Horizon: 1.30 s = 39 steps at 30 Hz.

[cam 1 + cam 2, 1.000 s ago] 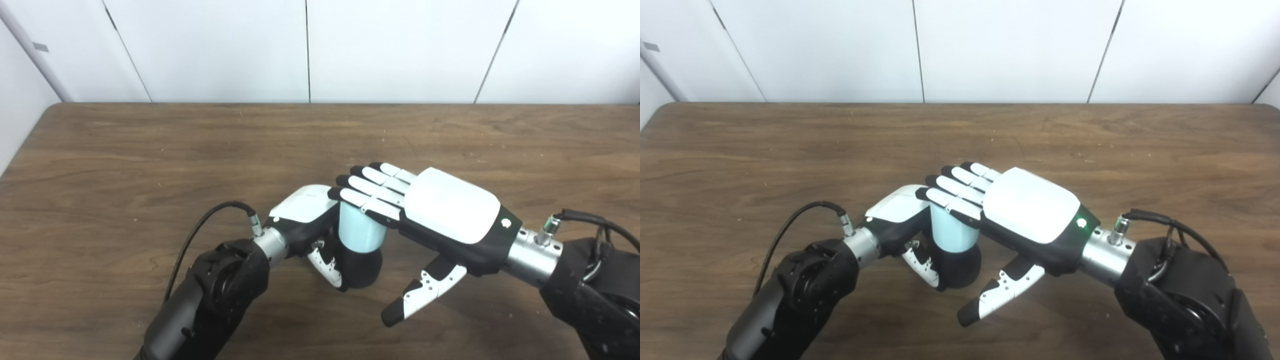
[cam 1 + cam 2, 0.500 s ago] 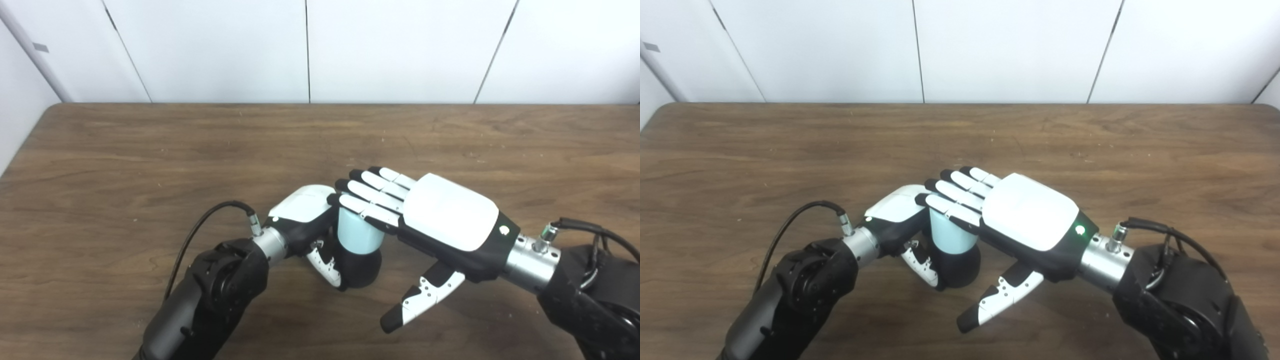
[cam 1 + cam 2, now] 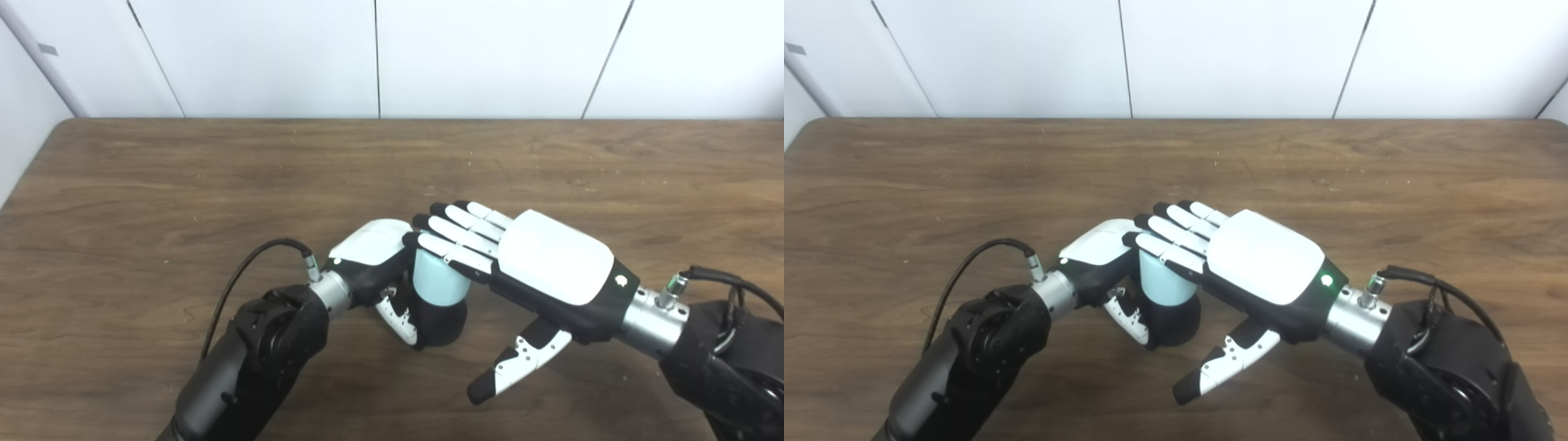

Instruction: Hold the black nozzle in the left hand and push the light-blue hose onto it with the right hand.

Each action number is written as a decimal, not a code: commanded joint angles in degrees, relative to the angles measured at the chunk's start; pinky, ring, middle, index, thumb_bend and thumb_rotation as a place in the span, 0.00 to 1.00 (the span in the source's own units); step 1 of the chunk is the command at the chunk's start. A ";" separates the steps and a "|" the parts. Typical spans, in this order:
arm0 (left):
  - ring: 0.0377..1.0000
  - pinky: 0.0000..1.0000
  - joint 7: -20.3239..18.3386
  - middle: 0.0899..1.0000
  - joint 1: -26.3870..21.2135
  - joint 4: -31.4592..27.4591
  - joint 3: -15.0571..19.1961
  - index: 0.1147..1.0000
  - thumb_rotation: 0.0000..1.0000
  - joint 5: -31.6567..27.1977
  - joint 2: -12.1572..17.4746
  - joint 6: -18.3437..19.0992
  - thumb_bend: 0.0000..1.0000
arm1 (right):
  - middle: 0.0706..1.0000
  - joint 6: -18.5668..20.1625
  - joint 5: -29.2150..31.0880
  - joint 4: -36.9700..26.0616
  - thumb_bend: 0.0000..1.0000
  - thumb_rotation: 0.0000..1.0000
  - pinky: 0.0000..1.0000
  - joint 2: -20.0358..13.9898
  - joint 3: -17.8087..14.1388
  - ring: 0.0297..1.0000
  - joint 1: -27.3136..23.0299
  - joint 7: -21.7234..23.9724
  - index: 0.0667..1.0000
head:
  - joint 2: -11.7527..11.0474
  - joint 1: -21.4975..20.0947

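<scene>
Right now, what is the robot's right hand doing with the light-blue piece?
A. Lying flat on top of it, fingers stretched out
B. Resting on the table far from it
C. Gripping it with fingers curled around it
A: the right hand lies with straight fingers across the top of the light-blue hose, thumb hanging free.

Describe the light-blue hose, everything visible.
The hose shows as a short, smooth, pale-blue cylinder, plastic-looking, standing upright on the black nozzle, whose rounded base sits below it near the middle of the table. The right robot hand lies flat over its top, fingers extended. The left robot hand wraps the nozzle from the left, against the hose's side. Its top end is hidden.
</scene>
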 commanded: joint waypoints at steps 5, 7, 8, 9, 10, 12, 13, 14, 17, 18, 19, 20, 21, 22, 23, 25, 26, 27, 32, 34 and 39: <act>0.57 0.58 -1.80 0.45 0.29 0.52 -0.82 0.42 0.00 1.42 0.73 0.76 0.52 | 1.00 -0.39 -0.80 0.98 0.66 1.00 1.00 -0.75 1.91 1.00 1.33 1.67 0.98 | 0.04 0.11; 0.56 0.59 -2.04 0.45 0.20 0.24 -0.91 0.42 0.00 1.62 0.75 0.71 0.52 | 1.00 -0.32 -1.02 1.40 0.66 1.00 1.00 -0.51 2.40 1.00 1.21 1.50 0.97 | 0.06 0.04; 0.56 0.59 -2.10 0.45 0.15 0.17 -0.90 0.42 0.00 1.63 0.81 0.62 0.52 | 1.00 -0.17 -0.92 1.67 0.66 1.00 1.00 -0.44 2.62 1.00 1.05 1.51 0.97 | 0.01 0.00; 0.56 0.60 -2.13 0.45 0.13 0.16 -0.89 0.42 0.00 1.61 0.87 0.52 0.52 | 1.00 0.02 -0.65 1.98 0.66 1.00 1.00 -0.41 2.81 1.00 0.85 1.57 0.97 | 0.06 -0.01; 0.56 0.60 -2.10 0.46 0.12 0.23 -0.90 0.41 0.00 1.59 0.91 0.39 0.52 | 1.00 0.27 -0.19 2.32 0.67 1.00 1.00 -0.45 2.96 1.00 0.63 1.69 0.97 | 0.06 -0.01; 0.56 0.60 -2.04 0.47 0.10 0.43 -0.94 0.41 0.00 1.57 0.93 0.20 0.52 | 1.00 0.76 0.74 3.00 0.67 1.00 1.00 -0.64 3.18 1.00 0.27 1.92 0.97 | 0.06 -0.01; 0.56 0.61 -2.04 0.48 0.08 0.48 -0.95 0.41 0.00 1.55 0.94 0.19 0.52 | 1.00 0.96 1.05 3.33 0.67 1.00 1.00 -0.76 3.31 1.00 0.15 2.02 0.97 | 0.06 -0.01; 0.57 0.61 -2.04 0.48 0.07 0.50 -0.95 0.41 0.00 1.54 0.95 0.19 0.52 | 1.00 1.10 1.23 3.55 0.67 1.00 1.00 -0.85 3.42 1.00 0.08 2.07 0.97 | 0.06 -0.01; 0.57 0.64 -2.07 0.49 0.08 0.52 -0.93 0.40 0.00 1.60 0.92 0.31 0.52 | 1.00 1.52 1.41 3.75 0.67 1.00 1.00 -1.05 3.73 1.00 0.10 2.27 0.97 | 0.06 -0.01; 0.57 0.64 -2.09 0.49 0.08 0.57 -0.96 0.40 0.00 1.72 0.89 0.40 0.52 | 1.00 1.75 1.37 3.69 0.67 1.00 1.00 -1.09 3.85 1.00 0.17 2.47 0.97 | 0.06 -0.01; 0.57 0.65 -2.14 0.49 0.07 0.56 -0.96 0.40 0.00 1.84 0.86 0.53 0.52 | 1.00 2.03 1.42 3.66 0.67 1.00 1.00 -1.11 3.96 1.00 0.26 2.67 0.97 | 0.06 -0.01; 0.58 0.67 -2.29 0.50 0.05 0.47 -0.92 0.40 0.00 1.98 0.83 0.83 0.52 | 1.00 2.40 1.50 3.60 0.67 1.00 1.00 -1.16 4.02 1.00 0.29 2.91 0.97 | 0.26 0.00; 0.58 0.68 -2.43 0.50 0.05 0.39 -0.91 0.40 0.00 2.15 0.76 1.13 0.51 | 1.00 2.75 1.54 3.54 0.67 1.00 1.00 -1.24 4.07 1.00 0.32 3.13 0.96 | 0.25 -0.02; 0.58 0.69 -2.52 0.50 0.06 0.33 -0.90 0.40 0.00 2.25 0.72 1.33 0.51 | 1.00 3.00 1.57 3.49 0.68 1.00 1.00 -1.32 4.12 1.00 0.33 3.23 0.96 | 0.25 -0.02; 0.59 0.69 -2.66 0.50 0.07 0.22 -0.94 0.40 0.00 2.38 0.62 1.55 0.51 | 1.00 3.16 1.58 3.44 0.68 1.00 1.00 -1.40 4.17 1.00 0.32 3.30 0.96 | 0.22 0.00; 0.59 0.66 -2.86 0.49 0.12 0.06 -1.08 0.40 0.00 2.77 0.40 1.91 0.52 | 0.99 3.56 1.74 3.28 0.68 1.00 1.00 -1.52 4.22 1.00 0.17 3.44 0.96 | 0.28 0.08; 0.58 0.65 -2.97 0.49 0.13 -0.03 -1.10 0.40 0.00 2.94 0.28 2.15 0.52 | 0.99 3.77 1.81 3.22 0.68 1.00 1.00 -1.59 4.23 1.00 0.08 3.51 0.96 | 0.27 0.17; 0.58 0.65 -3.04 0.50 0.14 -0.08 -1.10 0.40 0.00 3.04 0.22 2.31 0.52 | 0.99 3.92 1.86 3.19 0.68 1.00 1.00 -1.65 4.26 1.00 0.01 3.54 0.96 | 0.27 0.17; 0.59 0.66 -3.20 0.49 0.09 -0.06 -1.20 0.40 0.00 3.32 -0.02 2.87 0.52 | 0.98 4.37 1.61 3.02 0.67 1.00 1.00 -1.91 4.52 1.00 -0.06 3.35 0.96 | 0.31 0.23; 0.59 0.65 -3.17 0.49 0.08 -0.03 -1.14 0.40 0.00 3.35 0.15 2.69 0.52 | 0.98 4.25 1.19 2.88 0.67 1.00 1.00 -1.93 4.77 1.00 0.01 3.25 0.96 | 0.35 0.29; 0.58 0.60 -2.68 0.49 0.11 0.24 -1.03 0.40 0.00 2.85 0.35 1.69 0.52 | 0.98 3.91 1.00 3.20 0.67 1.00 1.00 -2.06 5.08 1.00 -0.02 3.10 0.96 | 0.33 0.30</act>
